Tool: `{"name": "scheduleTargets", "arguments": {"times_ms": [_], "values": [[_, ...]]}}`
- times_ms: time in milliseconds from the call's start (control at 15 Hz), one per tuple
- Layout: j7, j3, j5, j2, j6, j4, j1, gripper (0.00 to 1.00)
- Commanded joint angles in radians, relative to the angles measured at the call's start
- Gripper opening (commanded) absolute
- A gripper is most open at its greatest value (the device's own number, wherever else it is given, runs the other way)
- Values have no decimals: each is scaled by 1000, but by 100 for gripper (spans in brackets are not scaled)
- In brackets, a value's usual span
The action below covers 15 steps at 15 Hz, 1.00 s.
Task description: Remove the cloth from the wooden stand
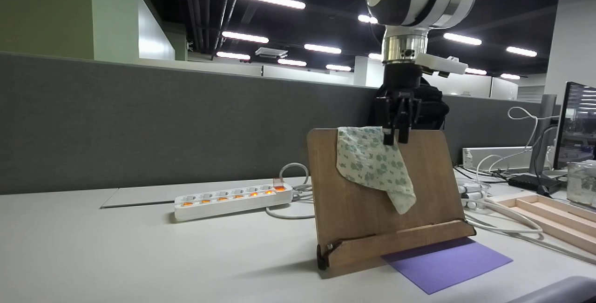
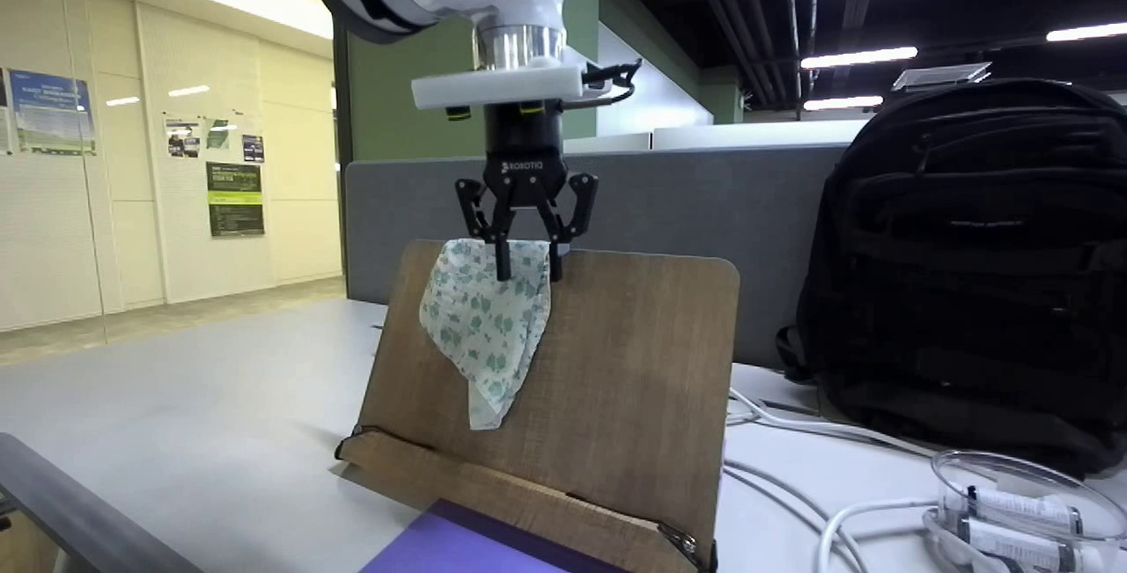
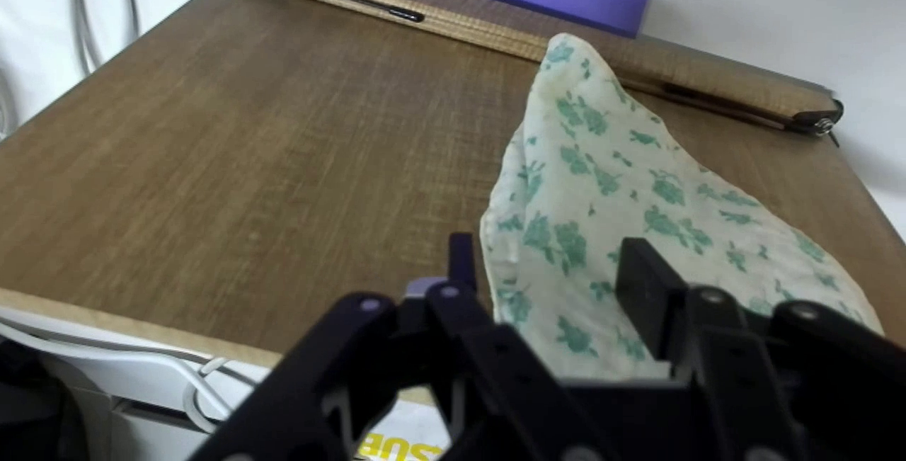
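Wrist view, right of centre: cloth [image 3: 609, 171] likely light, limp; pinch atop wooden stand [image 3: 304, 163]. Gripper [image 3: 548, 263] spread (contact unclear).

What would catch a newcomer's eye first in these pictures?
Probably the green-patterned cloth hanging from the top of the wooden stand, with the black fingers parted near the cloth's upper end. Next, the vivid purple sheet at the stand's foot and the bulky black backpack beyond the stand would likely draw attention.
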Motion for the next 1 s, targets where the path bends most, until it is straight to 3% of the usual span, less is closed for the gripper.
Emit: {"name": "scheduleTargets", "arguments": {"times_ms": [0, 267, 533, 933], "values": [[-44, 5, 28, 22, 2, 26, 1, 25], [-81, 16, 46, 18, -6, 23, 6, 1], [-115, 42, 55, -1, -39, 29, 27, 0], [-125, 120, 59, -56, -80, 70, 111, 0]]}}
